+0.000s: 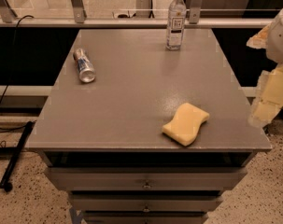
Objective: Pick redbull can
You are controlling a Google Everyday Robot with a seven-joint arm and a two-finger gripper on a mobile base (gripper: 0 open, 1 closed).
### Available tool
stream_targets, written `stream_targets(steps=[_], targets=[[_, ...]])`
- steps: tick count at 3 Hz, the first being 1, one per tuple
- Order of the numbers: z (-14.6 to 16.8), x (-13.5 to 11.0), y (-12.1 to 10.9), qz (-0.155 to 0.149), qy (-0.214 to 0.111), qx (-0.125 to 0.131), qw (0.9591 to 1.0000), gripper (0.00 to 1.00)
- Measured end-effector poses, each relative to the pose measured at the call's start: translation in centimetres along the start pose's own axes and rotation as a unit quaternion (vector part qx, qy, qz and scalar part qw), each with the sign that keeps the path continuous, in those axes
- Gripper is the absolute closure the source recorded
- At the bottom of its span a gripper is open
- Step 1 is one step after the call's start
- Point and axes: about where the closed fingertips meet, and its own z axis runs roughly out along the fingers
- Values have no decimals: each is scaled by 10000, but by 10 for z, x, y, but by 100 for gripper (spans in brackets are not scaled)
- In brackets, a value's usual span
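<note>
1. Camera view: the bench [141, 87] is a grey, flat-topped unit with a stack of drawers [145, 178] under its front edge, standing on a speckled floor [29, 202].
2. The can [84, 65] lies on its side on the left part of the bench, towards the back. Its shiny silver end faces the front, and its blue and silver side runs away from me. Nothing touches it.
3. A clear bottle [175, 20] with a white cap stands upright near the back edge, right of centre and well apart from the can.
4. A yellow sponge [186, 123] with wavy edges lies flat near the front right corner, well apart from both the can and the bottle.
5. The pincer [265, 104] hangs at the far right, beside the right edge of the bench and level with the sponge. It shows only as pale yellowish shapes under a white arm segment [280, 34]. I cannot tell whether it is open or closed. It holds nothing that I can make out, and it is well apart from the can, with the whole width of the bench between them.
6. On the floor to the left lies a black rod [17, 155], with a dark cable [11, 59] trailing down behind it.
</note>
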Motion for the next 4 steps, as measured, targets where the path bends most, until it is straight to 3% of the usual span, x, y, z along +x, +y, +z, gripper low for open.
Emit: stream_targets(steps=[1, 2, 3, 4], targets=[[0, 0, 0, 0, -1, 0, 10000, 0], [21, -40, -18, -161, -453, -103, 9988, 0], [61, -116, -39, -412, -1033, -374, 9931, 0], [81, -188, -54, -669, -1455, -538, 9856, 0]])
